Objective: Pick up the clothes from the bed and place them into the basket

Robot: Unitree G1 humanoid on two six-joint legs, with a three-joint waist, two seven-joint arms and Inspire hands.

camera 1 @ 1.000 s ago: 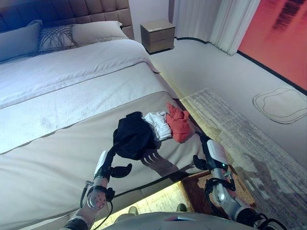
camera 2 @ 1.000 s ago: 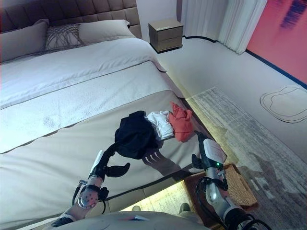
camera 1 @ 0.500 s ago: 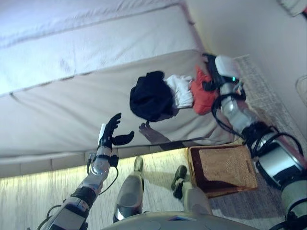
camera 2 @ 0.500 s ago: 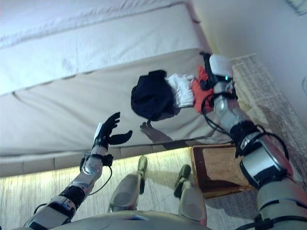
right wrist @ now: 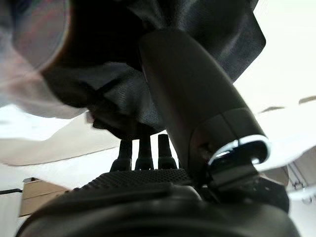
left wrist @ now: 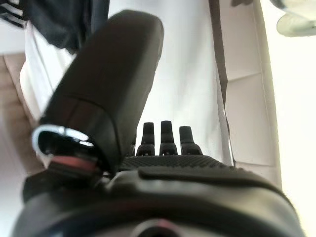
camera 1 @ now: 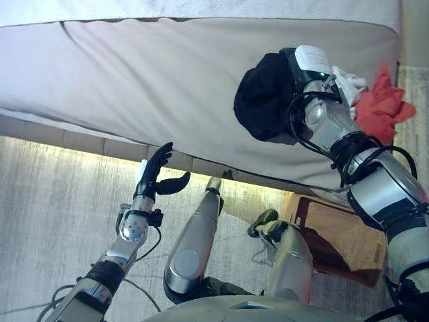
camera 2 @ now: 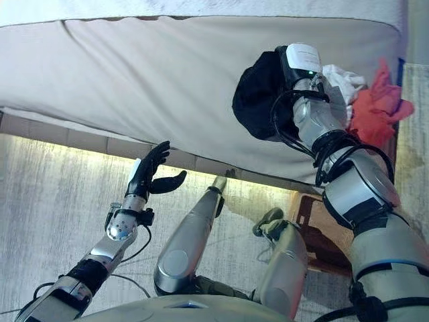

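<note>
A black garment [camera 1: 263, 100] lies in a heap near the bed's [camera 1: 134, 67] edge, with a white garment [camera 1: 350, 82] and a red garment [camera 1: 382, 106] beside it to the right. My right hand [right wrist: 138, 182] reaches over the bed to the black garment [right wrist: 163, 59]; its fingers are straight and its thumb [right wrist: 192, 103] lies against the dark cloth. My left hand [camera 1: 157, 176] is open and empty, held in the air over the floor in front of the bed. The brown basket [camera 1: 338, 236] stands on the floor by the bed, under my right arm.
The bed's lit base [camera 1: 80, 139] runs across in front of me. A pale rug [camera 1: 47, 215] covers the floor to the left.
The camera has tilted down toward the floor. My right hand has moved left from the red and white garments to the black one. The left hand stays open.
</note>
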